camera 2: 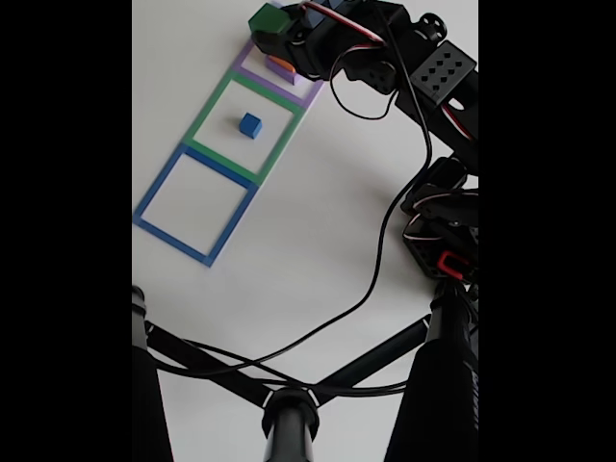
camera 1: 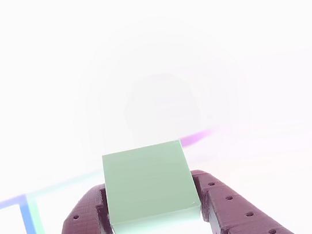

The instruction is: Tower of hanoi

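A green cube point(camera 1: 148, 182) sits between the two dark maroon fingers point(camera 1: 82, 232) of my gripper point(camera 1: 154, 210), which is shut on it. In the fixed view the green cube point(camera 2: 267, 24) hangs at the top, held above the purple square outline point(camera 2: 252, 79). An orange cube point(camera 2: 281, 65) shows partly under the gripper inside that purple outline. The small blue cube point(camera 2: 250, 125) rests inside the green square outline point(camera 2: 204, 115). The pale-purple slab is beside the orange cube, partly in view.
A blue square outline point(camera 2: 154, 197) lies nearest the camera with nothing in it. The arm's black body point(camera 2: 438, 77) and a looping cable point(camera 2: 380, 260) occupy the right side. A black tripod point(camera 2: 289, 404) crosses the bottom. The other view is washed out white.
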Tool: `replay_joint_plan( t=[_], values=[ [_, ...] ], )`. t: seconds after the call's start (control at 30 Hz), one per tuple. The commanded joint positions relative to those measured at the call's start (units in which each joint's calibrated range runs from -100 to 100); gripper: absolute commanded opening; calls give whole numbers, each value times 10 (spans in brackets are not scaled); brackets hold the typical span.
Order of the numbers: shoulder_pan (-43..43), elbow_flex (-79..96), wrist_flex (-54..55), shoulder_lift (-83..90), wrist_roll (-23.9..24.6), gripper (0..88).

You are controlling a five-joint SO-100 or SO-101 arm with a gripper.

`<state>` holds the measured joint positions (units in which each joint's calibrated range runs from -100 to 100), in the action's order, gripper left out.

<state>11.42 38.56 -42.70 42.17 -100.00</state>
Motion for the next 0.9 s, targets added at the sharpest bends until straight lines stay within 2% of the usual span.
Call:
replay_joint_plan(
  t=[0.0, 0.1, 0.23, 0.87],
  values=[
    [-23, -272, -313, 11, 0, 65],
    [-49, -396, -433, -9, 0, 64],
    [-93, -486, -514, -18, 0, 63],
    [-279, -484, -514, -26, 0, 61]
  ],
)
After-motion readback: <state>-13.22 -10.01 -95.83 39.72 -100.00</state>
